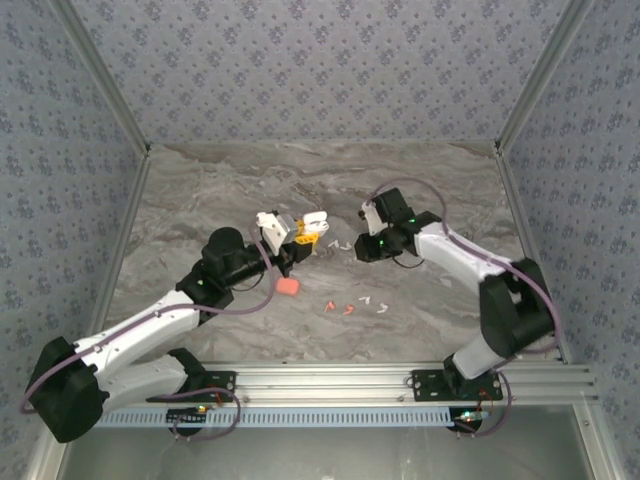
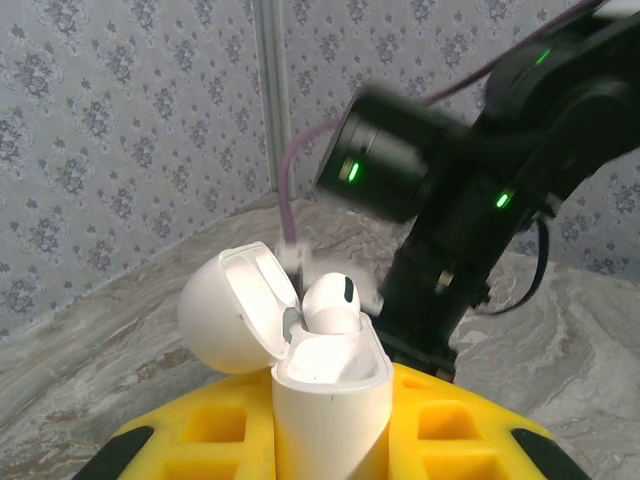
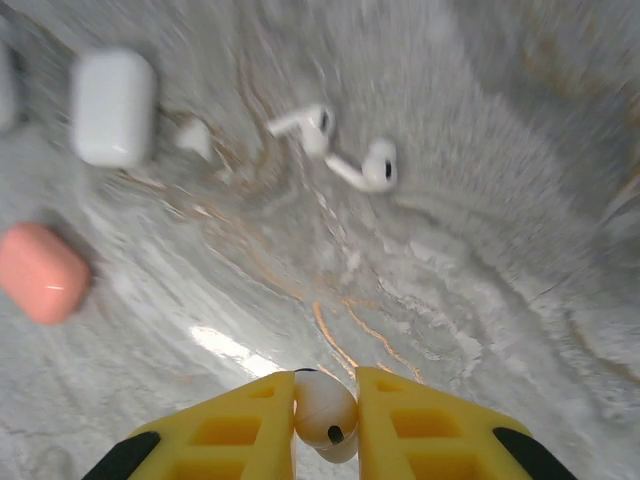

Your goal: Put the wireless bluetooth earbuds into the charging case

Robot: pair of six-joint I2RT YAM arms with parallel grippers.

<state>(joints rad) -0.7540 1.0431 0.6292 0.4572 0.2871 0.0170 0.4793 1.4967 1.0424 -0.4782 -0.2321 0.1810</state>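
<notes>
Soft, even light with faint shadows; motion blur smears the loose earbuds (image 3: 375, 167) in the right wrist view.

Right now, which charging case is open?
The white case in the left gripper, lid flipped back, an earbud inside; the pink case on the table is shut.
</notes>
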